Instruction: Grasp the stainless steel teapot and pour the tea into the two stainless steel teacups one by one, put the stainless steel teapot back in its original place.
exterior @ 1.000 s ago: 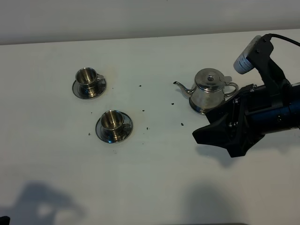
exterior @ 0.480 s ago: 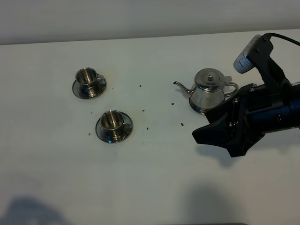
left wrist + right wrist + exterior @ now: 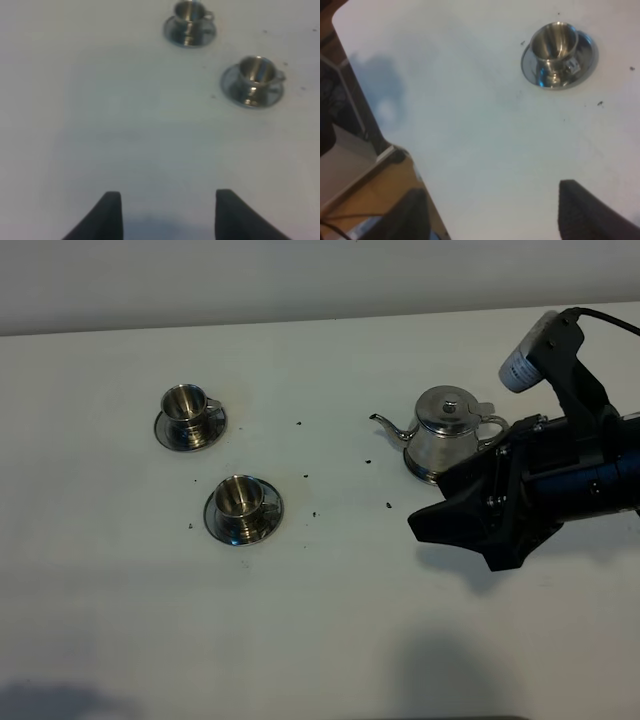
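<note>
The high camera is the only view that shows the stainless steel teapot [image 3: 448,435]. It stands upright in the right half of the white bench [image 3: 330,620], nearer the far edge, with its spout turned toward the left edge. The right end effector [image 3: 425,525] hangs just in front of the pot on the near side. It points toward the left edge and is clear of the handle, and from this side angle its opening cannot be read.

The right wrist view settles that: its two dark fingers [image 3: 580,210] stand wide apart with only bare bench between them. That view also takes in one teacup [image 3: 554,46] on a saucer, as well as the bench's near-left corner and the wooden floor beyond it. The teapot does not appear there.

The far teacup [image 3: 187,405] and the near teacup [image 3: 240,498] each sit on a saucer in the left half of the bench, the first closer to the far edge and the second closer to the middle. Dark specks [image 3: 366,462] lie scattered between the cups and the pot.

The left end effector [image 3: 167,215] appears only in its own wrist view. Its jaws are spread wide and hold nothing, over bare bench well short of both teacups.
</note>
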You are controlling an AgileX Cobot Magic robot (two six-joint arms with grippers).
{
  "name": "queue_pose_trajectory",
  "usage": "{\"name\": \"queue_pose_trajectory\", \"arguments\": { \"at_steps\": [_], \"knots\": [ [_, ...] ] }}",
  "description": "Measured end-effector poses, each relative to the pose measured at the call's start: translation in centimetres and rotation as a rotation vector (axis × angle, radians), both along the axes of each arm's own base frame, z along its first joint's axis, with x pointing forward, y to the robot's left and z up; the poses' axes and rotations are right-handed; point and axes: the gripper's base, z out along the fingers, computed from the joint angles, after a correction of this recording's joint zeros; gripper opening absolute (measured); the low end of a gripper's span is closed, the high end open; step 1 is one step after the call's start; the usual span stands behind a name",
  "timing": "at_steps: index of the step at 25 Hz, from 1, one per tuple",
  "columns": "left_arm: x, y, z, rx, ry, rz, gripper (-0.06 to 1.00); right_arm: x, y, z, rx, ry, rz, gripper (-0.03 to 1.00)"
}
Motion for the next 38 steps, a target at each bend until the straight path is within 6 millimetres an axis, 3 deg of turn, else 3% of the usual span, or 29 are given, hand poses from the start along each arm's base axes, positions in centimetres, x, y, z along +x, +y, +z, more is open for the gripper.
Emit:
{"name": "queue_pose_trajectory", "arguments": {
  "at_steps": [6, 10, 14, 21, 28, 38],
  "knots": [
    [0.0, 0.0, 0.0, 0.002, -0.002, 0.004, 0.45, 0.4, 0.0, 0.4, 0.004, -0.044, -0.017, 0.53],
    [0.0, 0.0, 0.0, 0.002, -0.002, 0.004, 0.45, 1.6, 0.2, 2.2, 0.015, -0.136, -0.039, 0.53],
    [0.0, 0.0, 0.0, 0.002, -0.002, 0.004, 0.45, 3.7, 0.7, 3.9, -0.019, -0.218, -0.023, 0.53],
    [0.0, 0.0, 0.0, 0.002, -0.002, 0.004, 0.45, 8.7, 1.8, 4.4, -0.232, -0.196, 0.114, 0.53],
    [0.0, 0.0, 0.0, 0.002, -0.002, 0.004, 0.45, 14.1, 2.2, 3.0, -0.487, -0.135, 0.182, 0.53],
    [0.0, 0.0, 0.0, 0.002, -0.002, 0.004, 0.45, 17.7, 1.1, -1.6, -0.761, -0.157, 0.344, 0.53]
  ]
}}
